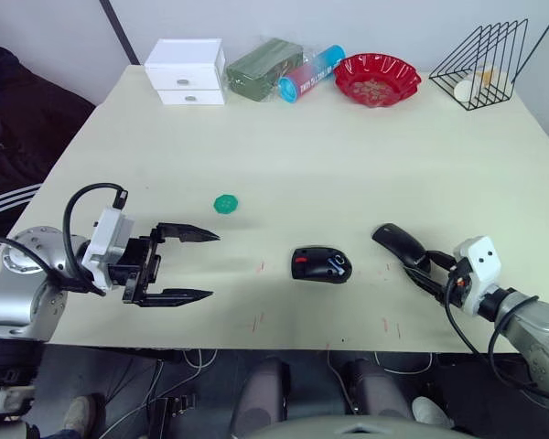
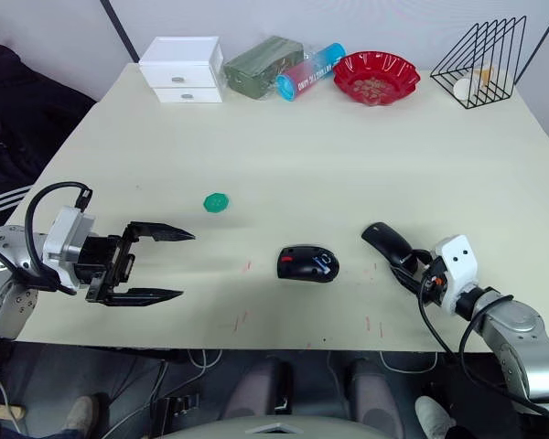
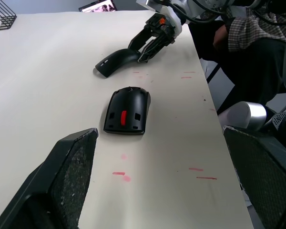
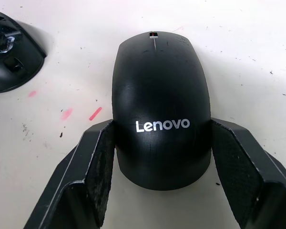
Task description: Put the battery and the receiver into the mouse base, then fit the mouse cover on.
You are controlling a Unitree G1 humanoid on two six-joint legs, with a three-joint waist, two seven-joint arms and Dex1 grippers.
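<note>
left gripper [image 1: 199,265] spread wide, right gripper [image 4: 157,143] clamped (pads pressing)

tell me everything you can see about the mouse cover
The cover is a smooth, glossy all-black curved shell with white Lenovo lettering and a small notch at its far end. It sits near the table's front edge, right of the base and apart from it. The right gripper clasps it, a finger against each side of its near end.

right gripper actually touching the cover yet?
Touching. In the right wrist view both fingers press against the sides of the cover, no gap at either side. The right gripper is shut on it.
</note>
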